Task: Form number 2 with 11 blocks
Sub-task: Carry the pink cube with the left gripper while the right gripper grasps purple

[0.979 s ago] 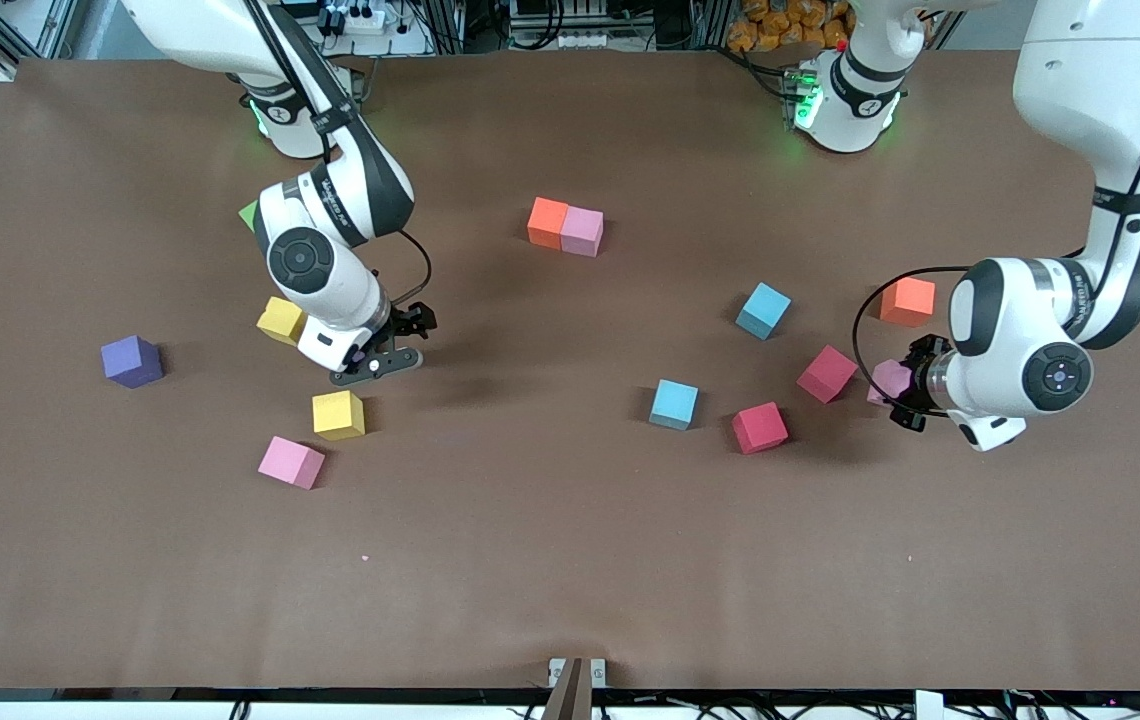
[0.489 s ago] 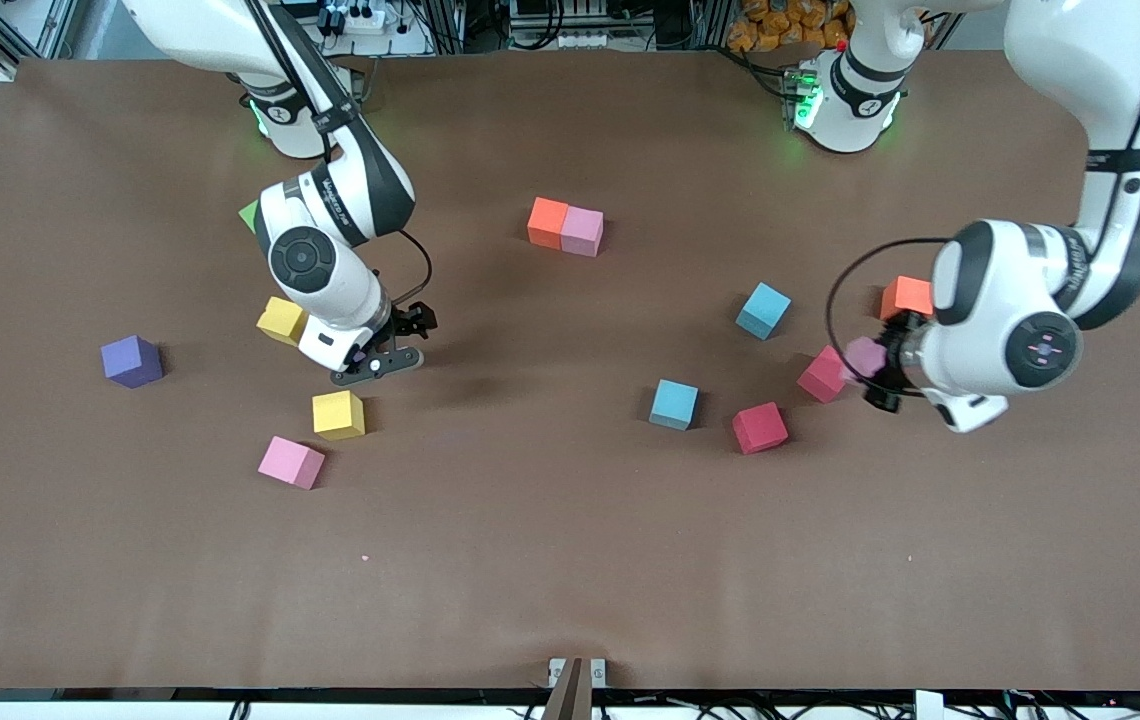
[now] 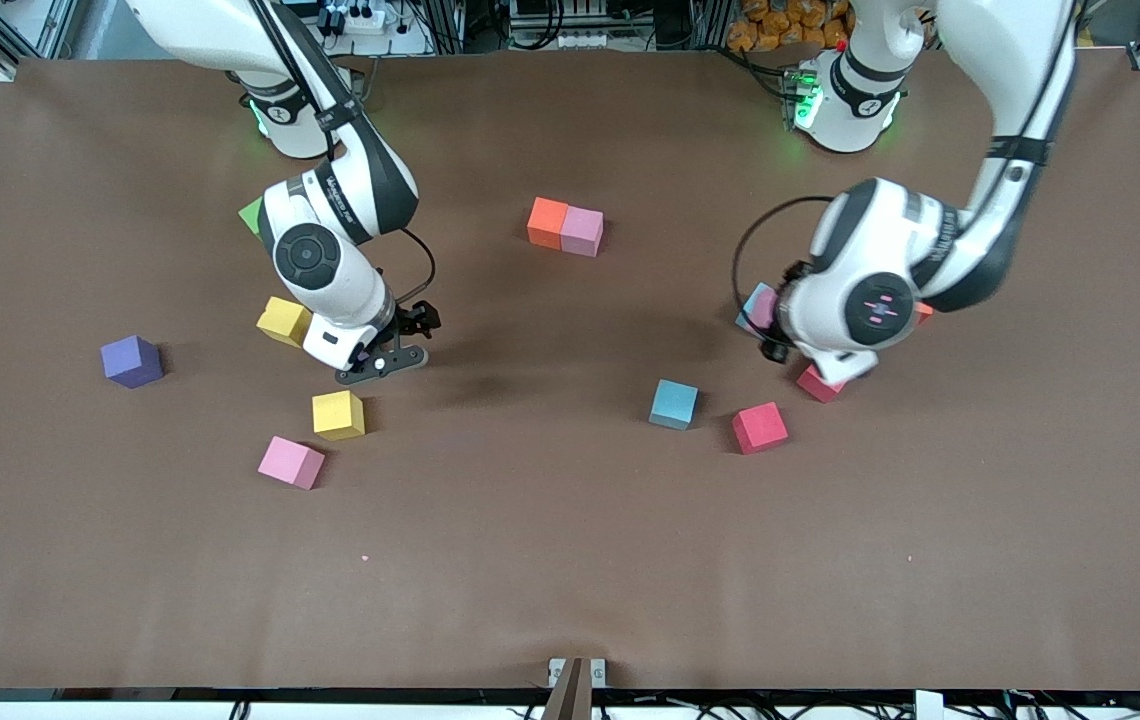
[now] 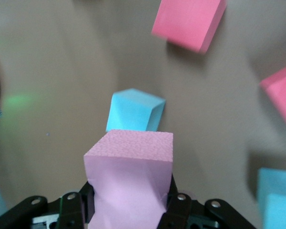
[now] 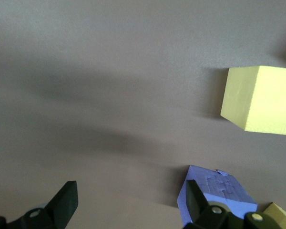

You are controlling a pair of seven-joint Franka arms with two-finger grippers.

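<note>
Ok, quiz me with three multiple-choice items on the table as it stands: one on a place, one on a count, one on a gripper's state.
1. The mid-table orange cube touches: A the neighbouring pink cube; B a purple cube; C nothing.
2. Yellow cubes in the front view: A one; B two; C three.
3. The left gripper is: A open and empty; B shut on the lifted pink cube; C shut on a red cube.
Key: 1 A, their sides meet. 2 B, both lie by the open right gripper, which waits over the table. 3 B, its fingers clamp that cube above a light blue cube.
</note>
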